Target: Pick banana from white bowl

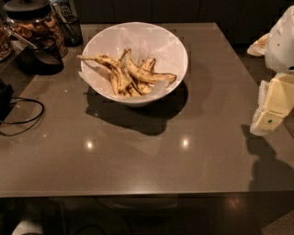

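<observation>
Pincer [271,108], pale cream, hangs beside the brown desk [138,151] at its right edge, holding nothing; whether wide or narrow, I cannot tell. Well to its left sits the large round white bowl [181,50], holding the long speckled yellow banana [147,74]. Approach seems unstarted: next, reach left over the rim, then descend. White arm [285,36] sits drawn back above.

You had the banana [148,73] yellow, brown-speckled, one tip dark. The white bowl [104,40] had white crinkled paper lining. Your bench [138,165] was glossy grey-brown. Your gripper [272,110], at the right edge of view, was cream and white with a green dot. The jar lid [26,8] was black.
</observation>
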`<act>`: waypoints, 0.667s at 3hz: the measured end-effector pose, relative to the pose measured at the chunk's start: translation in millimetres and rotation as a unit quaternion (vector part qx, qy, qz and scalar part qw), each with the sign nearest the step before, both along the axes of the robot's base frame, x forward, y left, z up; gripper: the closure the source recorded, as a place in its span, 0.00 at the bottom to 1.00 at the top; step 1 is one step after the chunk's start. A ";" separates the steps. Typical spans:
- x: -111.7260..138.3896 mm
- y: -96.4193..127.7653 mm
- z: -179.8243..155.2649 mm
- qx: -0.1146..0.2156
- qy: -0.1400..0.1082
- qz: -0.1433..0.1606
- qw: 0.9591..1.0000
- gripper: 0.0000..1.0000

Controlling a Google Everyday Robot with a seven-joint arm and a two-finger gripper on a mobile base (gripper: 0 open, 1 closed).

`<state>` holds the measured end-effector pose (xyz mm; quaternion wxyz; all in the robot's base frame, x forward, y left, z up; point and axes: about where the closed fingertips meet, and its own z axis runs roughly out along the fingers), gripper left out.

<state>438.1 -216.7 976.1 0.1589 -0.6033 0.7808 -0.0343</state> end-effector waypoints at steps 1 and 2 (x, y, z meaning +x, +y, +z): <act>0.0 0.0 0.0 0.000 0.000 0.000 1.000 0.00; 20.2 14.4 0.3 -0.003 0.024 -0.018 1.000 0.00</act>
